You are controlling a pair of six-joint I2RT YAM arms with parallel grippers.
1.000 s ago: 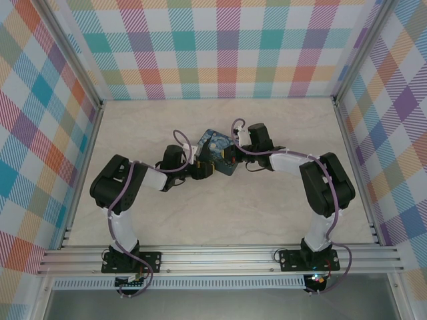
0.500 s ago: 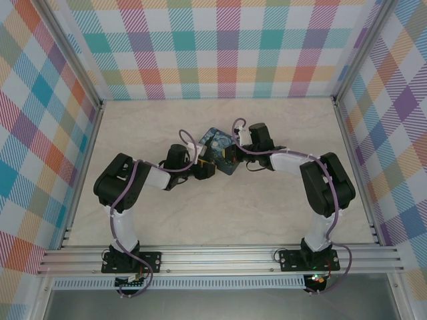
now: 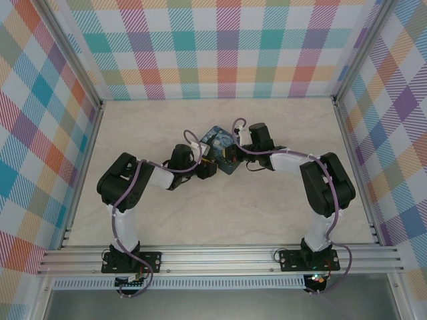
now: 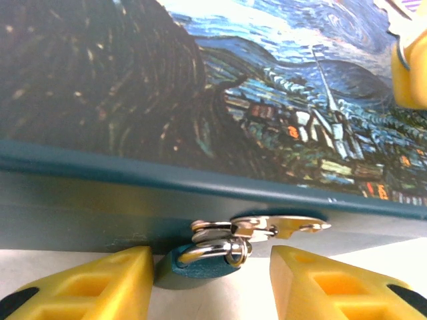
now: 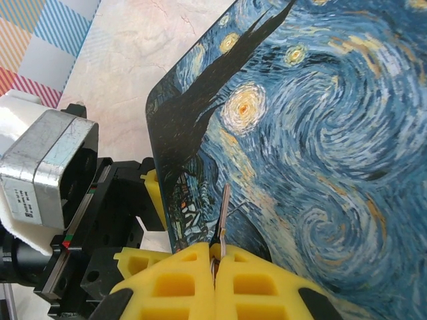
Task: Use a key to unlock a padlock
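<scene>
The padlock (image 4: pixel 200 270), a small blue body with a silver shackle through the tin's hasp (image 4: pixel 280 227), hangs at the front wall of the starry-night tin (image 4: pixel 220 100). My left gripper (image 4: pixel 212 288) is open, its yellow fingers (image 4: pixel 87 283) standing on either side of the padlock. The left finger is almost against the body and the right one is clearly apart from it. My right gripper (image 5: pixel 215 257) is shut on the key (image 5: pixel 224 210), a thin metal sliver pointing out over the tin's painted lid (image 5: pixel 320 133). In the top view both grippers meet at the tin (image 3: pixel 219 148).
The tin lies mid-table on the pale marbled surface (image 3: pixel 267 213), with the left gripper (image 3: pixel 205 168) at its near-left side and the right gripper (image 3: pixel 231 157) over its right part. Checked walls and metal rails (image 3: pixel 220 257) enclose the table.
My left arm has pushed further right, up to the tin, and its jaws have narrowed around the padlock. The right arm has held still with the key.
</scene>
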